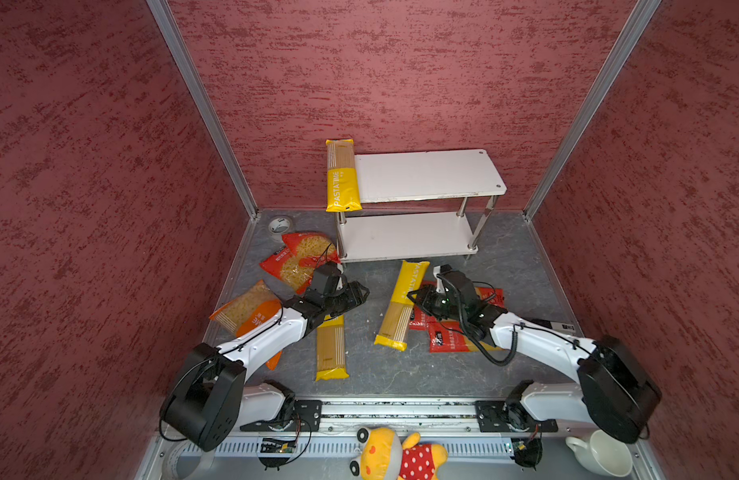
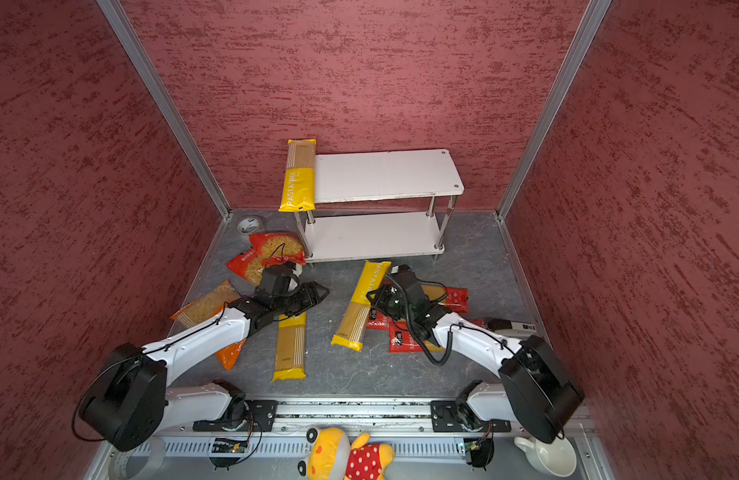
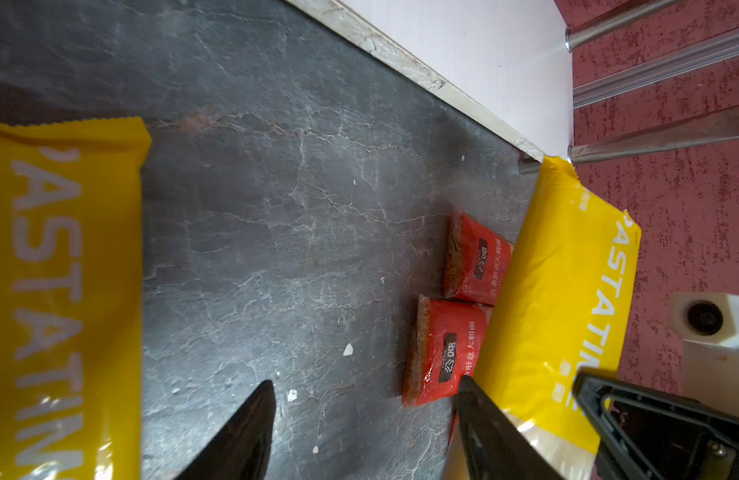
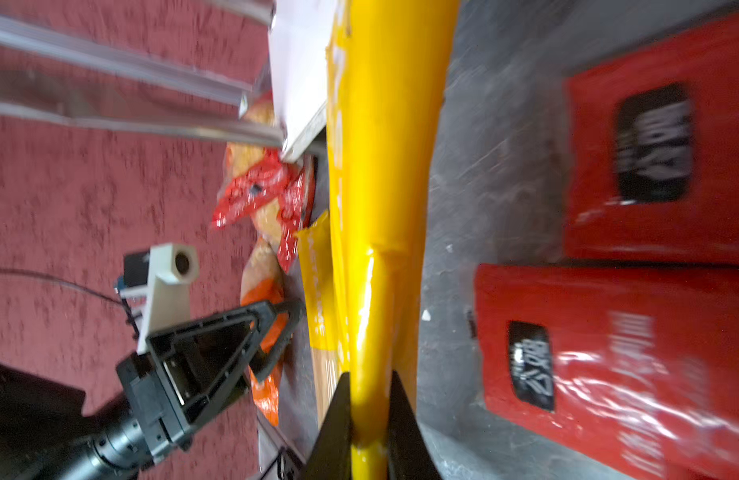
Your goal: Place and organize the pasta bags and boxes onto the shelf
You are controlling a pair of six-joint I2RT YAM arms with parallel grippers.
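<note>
The grey bench (image 1: 438, 378) is bare along the middle of its near edge. A bare strip runs from there toward the shelf, between the two spaghetti packs on the bench. The far right corner beside the shelf is bare too.

The shelf (image 1: 430, 174) stands at the far edge with two white boards. The shelved yellow pack (image 1: 342, 176) lies across the left end of the top board, its near end overhanging the front edge. The rest of that board and the whole lower board are free.

There are three yellow spaghetti packs in all. The gripped yellow pack (image 1: 403, 303) slants from mid-bench up to the lower board's front edge, and the right pincer (image 4: 370, 376) is clamped tight on its long side. The flat yellow pack (image 1: 331, 351) lies toward the near edge, its far end under the left arm. The left pincer (image 3: 365, 384) hangs part open over bare bench between these two packs, holding nothing.

Two red spaghetti packs (image 1: 446, 340) show plainly toward the right edge. The right arm above them hides whether there are more.

Three short-pasta bags line the left edge. Two red bags (image 1: 301, 262) overlap by the shelf's left front leg, and one orange bag (image 1: 251, 311) lies nearer. One tape roll (image 1: 280, 225) sits in the far left corner.
</note>
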